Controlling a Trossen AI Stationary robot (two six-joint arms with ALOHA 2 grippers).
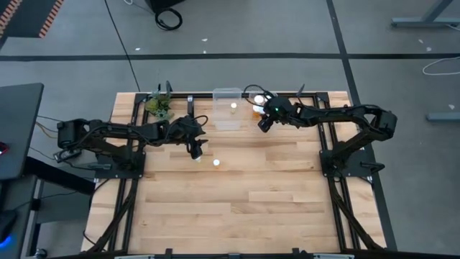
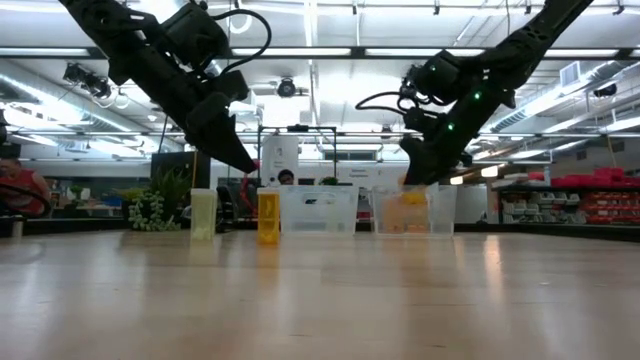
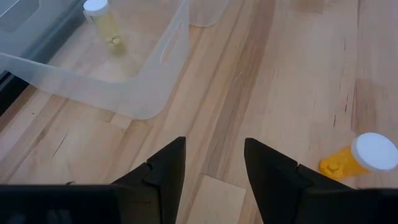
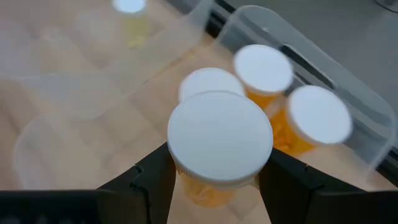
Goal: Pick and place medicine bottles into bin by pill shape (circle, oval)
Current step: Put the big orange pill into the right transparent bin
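My right gripper (image 4: 217, 180) is shut on an amber medicine bottle with a white cap (image 4: 219, 137), above the clear right bin (image 4: 348, 93) at the table's far side. In that bin stand three more bottles (image 4: 318, 115). The clear left bin (image 1: 227, 101) holds one pale bottle (image 3: 102, 25). My left gripper (image 3: 214, 146) hangs open over bare wood, nothing between its fingers. One amber bottle (image 3: 364, 155) stands on its base close beside it. The low view shows a pale bottle (image 2: 203, 213) and an amber one (image 2: 268, 218) upright on the table. My right gripper pinches the bottle's amber body (image 4: 205, 190) just under the cap, one finger (image 4: 152, 180) on each side. The fingers slant down toward the table's far edge. The bottle is upright and lifted clear, over the capped bottles in the bin.
A green plant sprig (image 1: 159, 106) sits at the far left corner. The two clear bins (image 2: 318, 208) stand side by side at the far edge. The near half of the wooden table (image 1: 237, 208) is bare.
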